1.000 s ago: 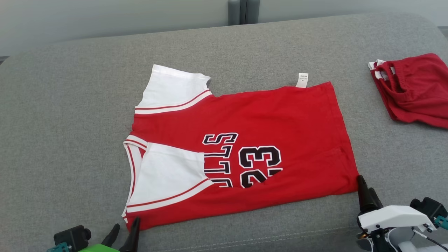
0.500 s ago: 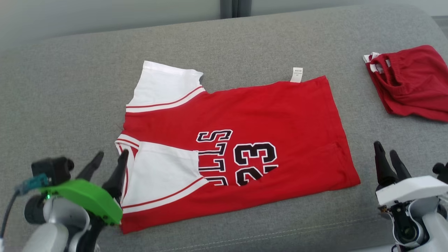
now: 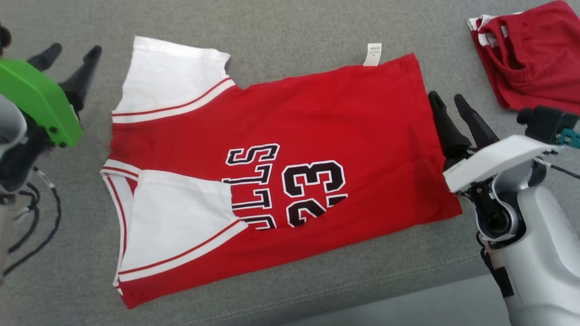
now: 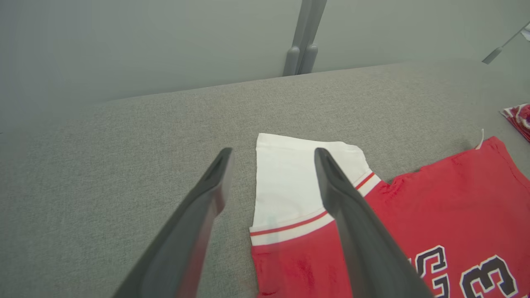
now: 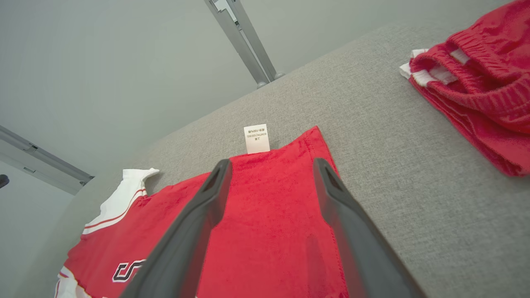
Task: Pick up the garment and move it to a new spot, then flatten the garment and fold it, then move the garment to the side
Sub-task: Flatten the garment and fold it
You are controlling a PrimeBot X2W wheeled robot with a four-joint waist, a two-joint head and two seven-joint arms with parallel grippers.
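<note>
Red jersey [image 3: 317, 122] lies half-folded; left gripper [image 3: 74, 49] and right gripper [image 3: 446, 96] flank it, fingers spread and empty, probably to fold it.

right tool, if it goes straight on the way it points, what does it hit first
Probably the red jersey near its white label; the right tool is open, and depth is unclear.

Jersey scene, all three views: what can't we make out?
- Jersey lettering: head view, first letters hidden under the folded white sleeve.
- Care label print: too small to read in head and right wrist views.
- Red shorts: cut off by head view's top and right edges.
- Right gripper: head view, can't tell whether its fingertips touch the jersey's hem.
</note>
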